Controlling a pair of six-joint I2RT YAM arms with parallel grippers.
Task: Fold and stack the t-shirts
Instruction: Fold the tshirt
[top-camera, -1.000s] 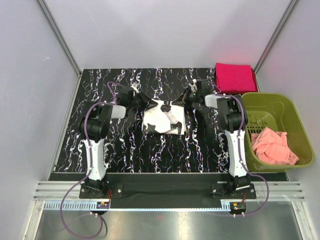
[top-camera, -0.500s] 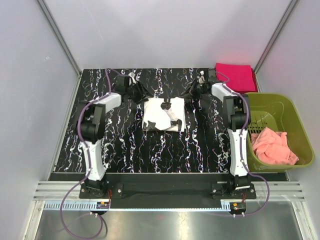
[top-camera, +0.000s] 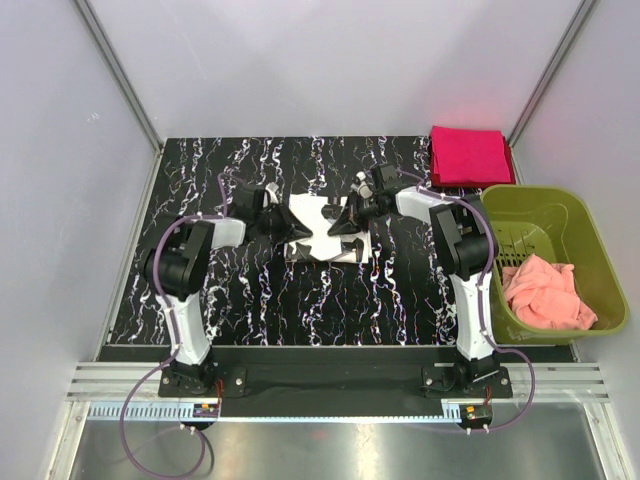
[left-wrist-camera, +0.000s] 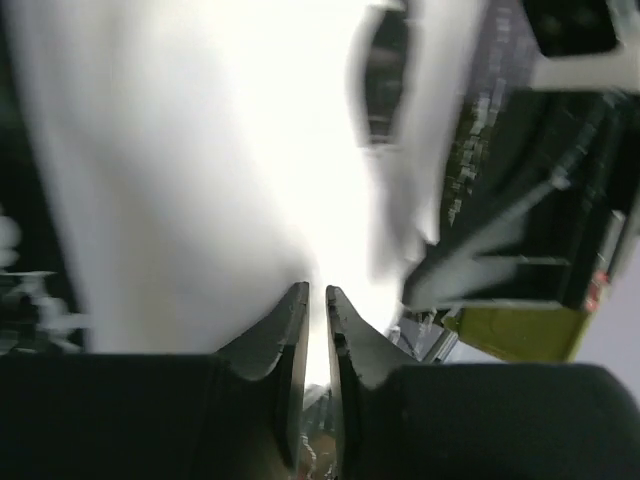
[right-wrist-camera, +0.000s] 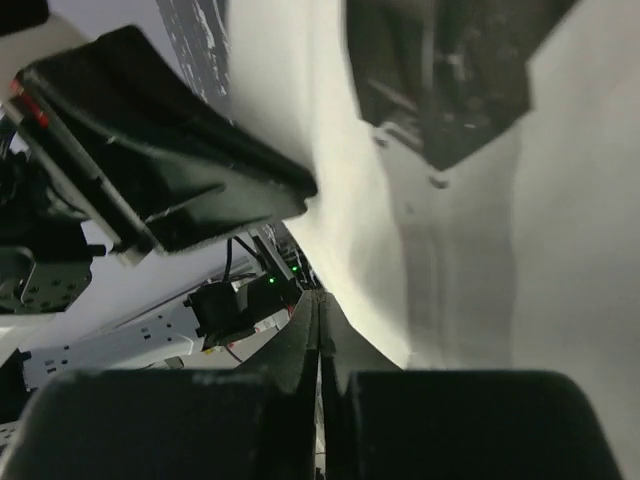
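Note:
The cream-white t-shirt (top-camera: 322, 242) lies folded into a small rectangle at the middle of the table, with black print showing on its top face. My left gripper (top-camera: 294, 228) reaches in over its back left edge and my right gripper (top-camera: 338, 222) over its back right part, tips close together. In the left wrist view the left gripper (left-wrist-camera: 315, 290) has its jaws all but closed, with the white cloth (left-wrist-camera: 200, 150) just beyond. In the right wrist view the right gripper (right-wrist-camera: 320, 295) is shut beside the cloth (right-wrist-camera: 560, 200). The magenta-red t-shirt (top-camera: 470, 155) lies folded at the back right corner.
An olive-green basket (top-camera: 590, 240) stands at the right edge of the table and holds a crumpled salmon-pink cloth (top-camera: 545, 292). The table (top-camera: 220, 290) is black marble-patterned. Grey walls enclose the back and both sides.
Both grippers had drawn back off the white shirt toward the rear of the table. They have now come forward and inward over its back edge. The shirt lies flat.

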